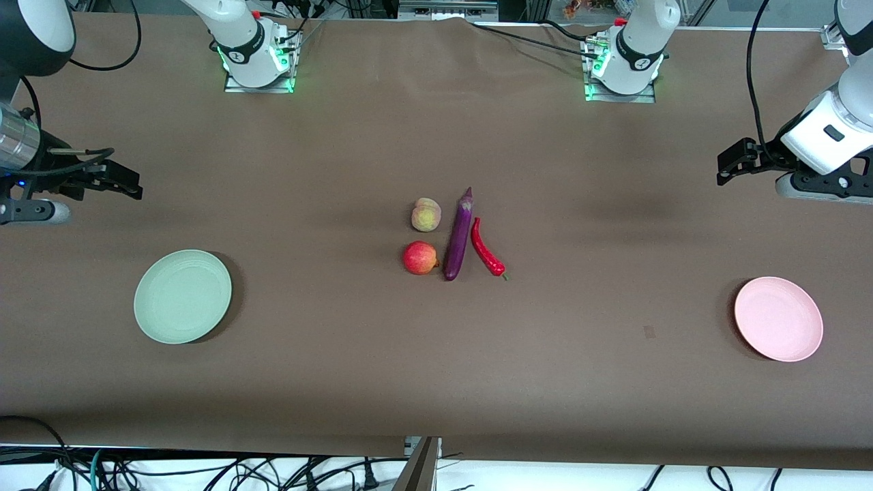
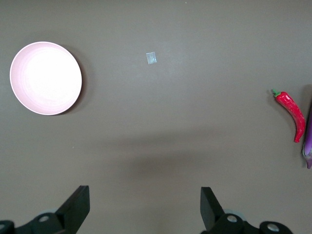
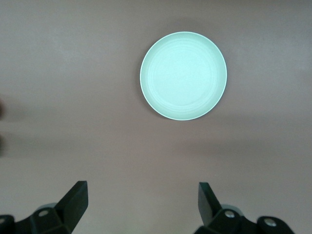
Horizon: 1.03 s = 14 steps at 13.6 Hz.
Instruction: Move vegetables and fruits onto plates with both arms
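A purple eggplant lies mid-table, with a red chili beside it toward the left arm's end. A peach and a red apple lie beside it toward the right arm's end, the apple nearer the front camera. The green plate sits toward the right arm's end, the pink plate toward the left arm's end. My left gripper is open and empty, up over bare table. My right gripper is open and empty, up over bare table. The left wrist view shows the pink plate, chili and eggplant tip. The right wrist view shows the green plate.
The brown table stretches wide around the produce. A small pale scrap lies on it between the pink plate and the chili. Arm bases stand along the edge farthest from the front camera. Cables hang below the nearest edge.
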Each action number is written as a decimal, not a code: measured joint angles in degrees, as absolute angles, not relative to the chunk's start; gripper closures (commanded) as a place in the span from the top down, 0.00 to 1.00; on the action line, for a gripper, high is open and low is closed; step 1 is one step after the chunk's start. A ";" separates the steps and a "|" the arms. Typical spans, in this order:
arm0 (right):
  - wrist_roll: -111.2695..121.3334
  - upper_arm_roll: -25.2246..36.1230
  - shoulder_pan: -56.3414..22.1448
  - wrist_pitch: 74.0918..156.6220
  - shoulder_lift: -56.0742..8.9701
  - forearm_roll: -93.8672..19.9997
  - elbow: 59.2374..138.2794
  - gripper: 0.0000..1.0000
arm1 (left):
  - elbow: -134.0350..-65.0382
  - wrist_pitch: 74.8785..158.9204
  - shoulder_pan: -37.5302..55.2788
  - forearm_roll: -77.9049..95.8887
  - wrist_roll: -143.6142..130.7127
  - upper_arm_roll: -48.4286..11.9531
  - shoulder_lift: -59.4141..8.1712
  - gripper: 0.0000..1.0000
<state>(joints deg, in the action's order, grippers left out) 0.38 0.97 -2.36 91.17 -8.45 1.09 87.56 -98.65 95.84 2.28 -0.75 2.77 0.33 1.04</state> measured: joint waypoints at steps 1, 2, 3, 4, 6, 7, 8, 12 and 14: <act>0.38 0.98 -2.35 91.18 -8.99 1.09 87.56 1.00 | -98.65 95.76 2.30 -0.75 2.77 0.31 0.87 1.00; 0.38 0.99 -2.35 91.30 -9.64 1.09 87.57 1.00 | -98.62 95.56 2.35 -0.75 2.77 0.18 0.23 1.00; 0.38 1.00 -2.34 91.66 -10.32 1.09 87.58 1.00 | -98.51 95.16 2.42 -0.75 2.77 -0.18 -0.57 1.00; 0.38 1.00 -2.34 91.88 -10.88 1.09 87.57 1.00 | -98.18 94.43 2.59 -0.75 2.76 -0.56 -1.32 1.00; 0.32 0.98 -2.36 91.99 -11.81 1.07 87.57 1.00 | -97.21 93.60 2.94 -0.75 2.10 -0.99 -2.35 1.00; 0.27 0.93 -2.37 92.04 -12.19 0.77 87.56 1.00 | -96.91 93.29 3.08 -0.74 0.59 -1.05 -2.62 1.00; 0.22 0.85 -2.39 92.30 -12.70 -0.23 87.58 1.00 | -96.86 93.11 3.23 -0.41 -1.42 -1.34 -2.95 1.00; -1.21 0.29 -3.19 98.37 -17.70 -4.92 87.66 1.00 | -96.84 97.46 4.98 2.96 -15.14 -5.46 -8.39 1.00; -4.78 -0.01 -4.73 101.95 -21.25 -7.64 87.68 1.00 | -96.79 102.95 7.15 3.04 -22.46 -7.28 -12.69 1.00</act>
